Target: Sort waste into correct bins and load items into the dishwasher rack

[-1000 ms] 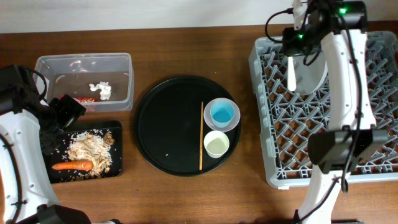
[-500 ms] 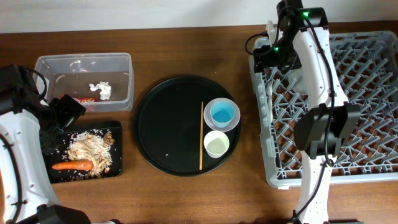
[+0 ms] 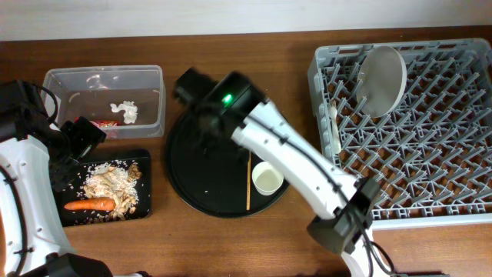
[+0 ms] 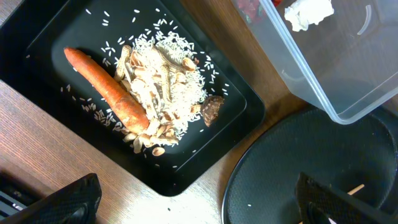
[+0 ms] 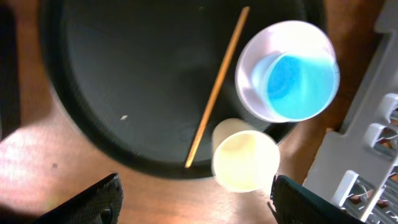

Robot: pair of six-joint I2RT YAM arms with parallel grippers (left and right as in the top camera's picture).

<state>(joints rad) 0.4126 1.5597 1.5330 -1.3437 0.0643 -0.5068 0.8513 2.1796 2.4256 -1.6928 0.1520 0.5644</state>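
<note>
Claws gape empty: right claw [image 5: 196, 186] over round black tray [image 5: 137, 81], left claw [image 4: 198, 183] near shallow tray [image 4: 62, 31].

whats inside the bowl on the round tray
A light-blue cup stands in the bowl, shown by the right wrist view. The bowl's floor beneath the cup is covered, and overhead the right arm hides both.

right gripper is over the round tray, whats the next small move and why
Probably lower the open right gripper onto the thin orange stick: it lies free on the round black tray, closest below the gripper, and is not yet in the rack.
</note>
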